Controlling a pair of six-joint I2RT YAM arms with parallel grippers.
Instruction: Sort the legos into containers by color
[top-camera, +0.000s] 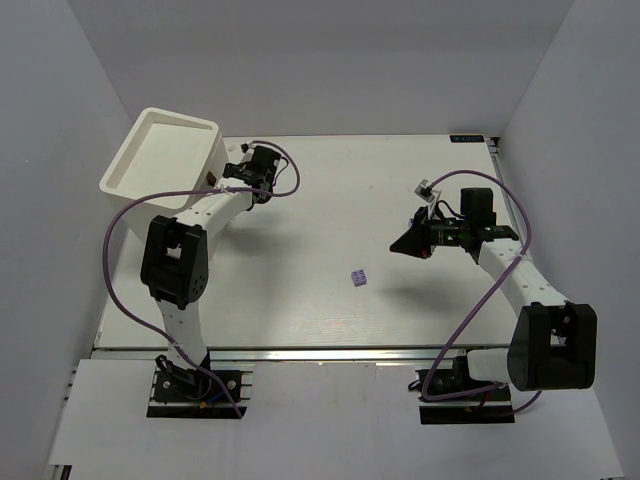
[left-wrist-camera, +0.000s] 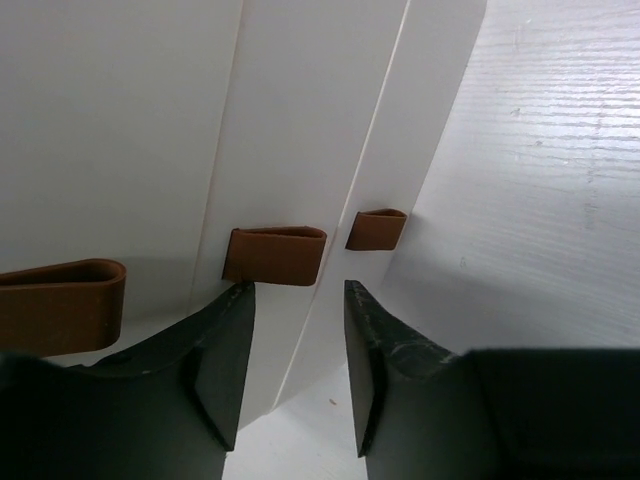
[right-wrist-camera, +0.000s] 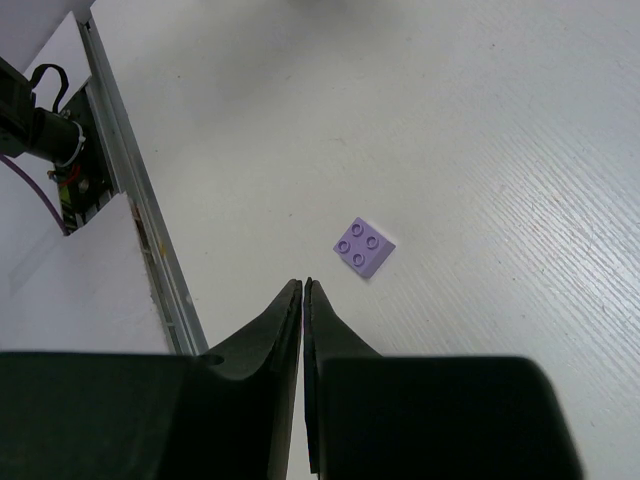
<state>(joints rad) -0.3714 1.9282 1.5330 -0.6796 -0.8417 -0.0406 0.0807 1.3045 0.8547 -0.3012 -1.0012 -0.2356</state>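
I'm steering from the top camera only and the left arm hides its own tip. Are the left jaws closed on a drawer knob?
Observer: No. In the left wrist view the left jaws stand open, the middle brown knob just past their tips, not clamped.
Operator: How many knobs show there?
Observer: Three, one on each drawer front.
Operator: And the right jaws?
Observer: Shut and empty; the lavender brick lies studs up on the table just beyond their tips.

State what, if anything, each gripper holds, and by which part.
Nothing. The left gripper stands open at a drawer knob; the right gripper is shut empty, the lavender lego lying apart.
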